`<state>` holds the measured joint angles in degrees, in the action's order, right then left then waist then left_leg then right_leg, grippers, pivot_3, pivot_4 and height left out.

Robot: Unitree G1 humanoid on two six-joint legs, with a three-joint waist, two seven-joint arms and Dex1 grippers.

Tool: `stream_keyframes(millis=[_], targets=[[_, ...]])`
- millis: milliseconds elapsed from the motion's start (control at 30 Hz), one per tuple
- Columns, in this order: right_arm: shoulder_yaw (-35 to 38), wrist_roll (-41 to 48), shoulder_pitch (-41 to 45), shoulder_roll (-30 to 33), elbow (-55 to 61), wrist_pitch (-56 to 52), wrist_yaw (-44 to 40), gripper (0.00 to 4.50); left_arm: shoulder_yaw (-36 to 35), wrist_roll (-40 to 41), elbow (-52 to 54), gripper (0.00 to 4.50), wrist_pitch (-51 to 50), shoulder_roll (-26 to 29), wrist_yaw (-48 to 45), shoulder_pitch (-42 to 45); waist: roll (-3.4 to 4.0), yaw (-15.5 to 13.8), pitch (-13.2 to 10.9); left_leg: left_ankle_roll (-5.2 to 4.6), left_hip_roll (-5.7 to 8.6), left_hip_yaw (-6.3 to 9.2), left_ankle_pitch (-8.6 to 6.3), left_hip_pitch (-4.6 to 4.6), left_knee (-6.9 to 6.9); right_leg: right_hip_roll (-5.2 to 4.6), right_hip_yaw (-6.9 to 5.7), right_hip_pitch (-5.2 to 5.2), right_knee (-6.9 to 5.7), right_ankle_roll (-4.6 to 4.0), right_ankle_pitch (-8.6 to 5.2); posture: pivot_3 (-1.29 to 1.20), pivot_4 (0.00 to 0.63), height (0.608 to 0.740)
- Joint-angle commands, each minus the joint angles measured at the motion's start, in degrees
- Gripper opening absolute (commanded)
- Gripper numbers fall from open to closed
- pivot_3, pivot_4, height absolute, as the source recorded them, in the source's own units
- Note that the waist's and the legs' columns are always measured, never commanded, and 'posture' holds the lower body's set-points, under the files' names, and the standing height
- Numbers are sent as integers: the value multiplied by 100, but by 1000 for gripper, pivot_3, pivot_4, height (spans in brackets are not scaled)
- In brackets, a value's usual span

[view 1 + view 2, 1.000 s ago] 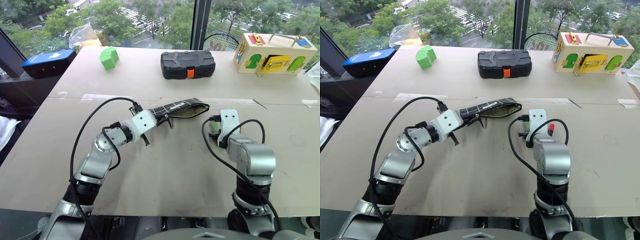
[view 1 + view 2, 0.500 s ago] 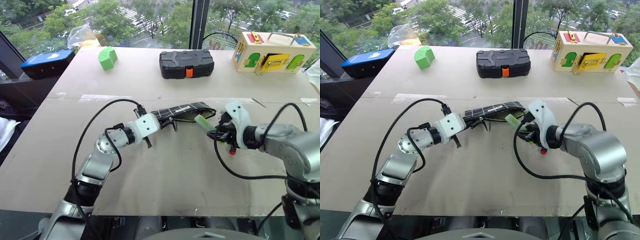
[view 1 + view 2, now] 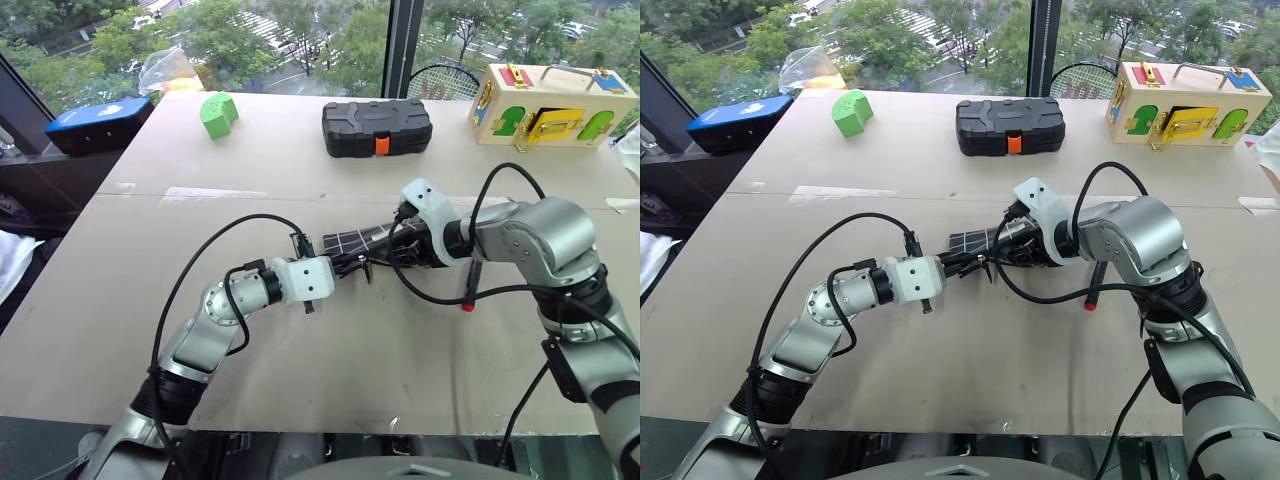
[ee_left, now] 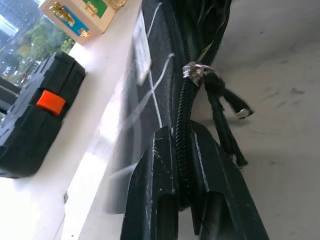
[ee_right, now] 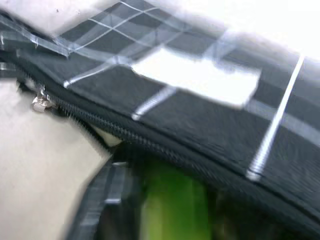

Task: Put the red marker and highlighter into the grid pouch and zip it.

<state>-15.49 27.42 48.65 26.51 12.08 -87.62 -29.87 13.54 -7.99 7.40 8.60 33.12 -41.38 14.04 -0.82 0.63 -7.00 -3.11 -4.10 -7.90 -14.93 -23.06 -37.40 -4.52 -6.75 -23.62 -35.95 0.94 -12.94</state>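
left wrist: black fingers (image 4: 165,200) clamped on the zipper edge of the grid pouch (image 4: 150,90), holding it steady.

right wrist: highlighter (image 5: 172,210) sliding in under the pouch's zipper; finger spread hard to tell.

head view: right gripper (image 3: 398,248) at the pouch mouth, left gripper (image 3: 335,272) at its other end, red marker (image 3: 470,285) near, beside the right arm.

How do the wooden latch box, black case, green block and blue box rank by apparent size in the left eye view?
1. wooden latch box
2. black case, about half as big
3. blue box
4. green block
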Motion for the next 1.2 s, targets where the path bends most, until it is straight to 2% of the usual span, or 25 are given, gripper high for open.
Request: stream_keyframes(millis=[33,100,233,367,433,533,667,767,800,833,900,1000,1067,1100,1200], targets=[[279,132,22,250,249,69,-151,3991,-242,247,264,0,-466,-103,93,-24,1,0,-1,3,0,-1,2,0,0,-1,0,0,0,0,0,0,150,740],[603,361,-53,443,589,-64,-309,4469,-356,378,308,0,-848,-149,113,-49,1,3,-1,5,0,0,3,-2,-1,-2,0,-1,0,1,0,0,150,740],[2005,1301,-551,833,1749,-401,-904,4469,-596,694,382,0,-1572,-232,96,-21,0,-4,0,0,-1,6,0,-4,-1,-2,-5,0,1,2,0,0,150,740],[2859,1841,-1268,965,2492,-488,-549,4469,-722,890,520,0,-1881,-209,30,-7,-5,-3,2,-4,-3,13,-3,-4,-1,-3,-10,4,4,2,0,0,150,740],[2926,1563,-1866,914,2852,-488,207,4469,-766,950,513,0,-1981,-183,15,81,-6,-4,3,-4,-2,14,-3,-2,-1,-4,-10,5,3,2,0,0,150,740],[2738,777,-2637,463,3056,-488,1626,4469,-798,992,463,0,-2069,-164,-2,219,-4,-6,2,-3,-2,15,-3,-2,-1,-5,-9,4,0,1,-1,0,150,740],[2300,-396,-3226,-689,2935,-487,3246,4469,-772,968,360,0,-2011,-108,-60,346,7,5,-5,18,0,12,10,1,-3,-2,-4,4,-3,2,-1,0,150,740],[2241,-1015,-3483,-1526,2539,-398,3868,4469,-745,975,315,0,-1987,-93,-84,408,-13,2,7,24,-6,10,13,3,1,9,-2,2,-2,3,-2,0,150,740],[2246,-1091,-3554,-1665,2492,-373,3895,3951,-740,981,319,0,-1992,-95,-90,420,-10,3,8,28,-6,10,15,4,3,10,-1,2,-4,2,-2,0,150,740],[2256,-1180,-3606,-1767,2497,-337,3915,3711,-735,984,325,0,-1998,-96,-92,427,-16,12,14,28,-5,10,15,5,4,9,0,2,-4,2,-2,0,150,740],[2369,-1219,-3628,-1875,2624,-410,3824,2929,-731,988,332,0,-2004,-92,-91,443,-22,14,17,27,-5,8,15,7,0,9,4,6,-3,4,-2,0,150,740],[2458,-1194,-3673,-1619,2879,-487,3621,1704,-720,985,345,0,-2002,-92,-88,444,-21,-35,16,25,0,11,15,7,-2,2,1,7,-2,4,-2,0,150,740],[2586,-973,-3704,-1334,3121,-487,3279,627,-692,966,364,0,-1983,-100,-85,434,-15,-73,12,21,6,12,12,6,-3,-4,0,7,0,3,-2,0,150,740],[2669,-788,-3723,-1183,3250,-487,3067,293,-680,961,371,0,-1984,-109,-77,434,-15,-94,12,18,10,12,11,4,-3,-7,0,6,3,3,-2,0,150,740],[2924,77,-3710,-646,3630,-488,2242,219,-649,938,354,0,-1956,-141,-49,446,-7,-110,7,16,13,11,10,-7,-3,-7,2,2,7,2,-2,0,150,740]])
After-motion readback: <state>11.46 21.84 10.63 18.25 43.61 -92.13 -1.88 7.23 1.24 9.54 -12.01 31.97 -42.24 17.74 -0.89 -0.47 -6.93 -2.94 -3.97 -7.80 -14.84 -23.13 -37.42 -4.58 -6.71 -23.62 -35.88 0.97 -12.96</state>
